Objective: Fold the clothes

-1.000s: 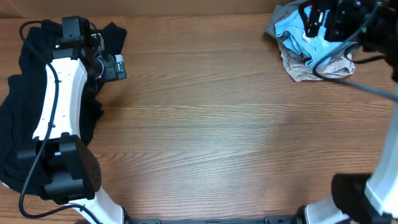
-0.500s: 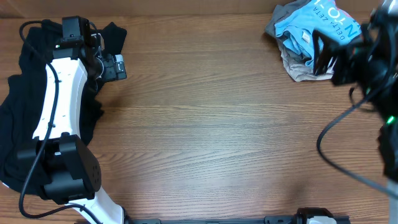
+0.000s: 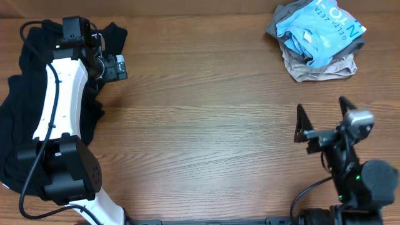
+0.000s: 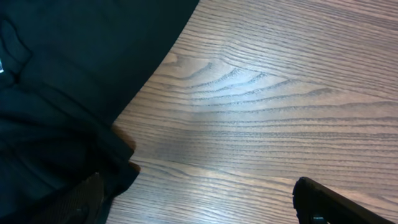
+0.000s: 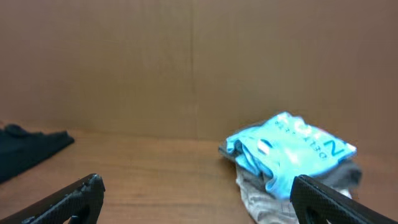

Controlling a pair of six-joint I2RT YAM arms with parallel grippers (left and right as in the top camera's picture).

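The clothes lie in two places. A crumpled pile sits at the far right, with a sky-blue T-shirt [image 3: 319,28] [image 5: 287,151] with white lettering on top of grey and beige pieces [image 3: 315,67]. A large black shirt [image 3: 19,112] [image 4: 68,81] is spread at the left edge. My left gripper [image 3: 110,65] [image 4: 199,208] hovers open at the black shirt's right hem, one finger over the cloth and the other over bare wood. My right gripper [image 3: 322,109] [image 5: 196,199] stands open at the near right, well short of the pile, and holds nothing.
The wooden table [image 3: 206,119] stretches between the two heaps. A brown wall [image 5: 186,62] closes off the far side behind the pile. The left arm's white link [image 3: 59,94] lies over the black shirt.
My right arm has pulled back from above the pile at the far right to the near right, leaving the pile uncovered. The left arm has not moved.
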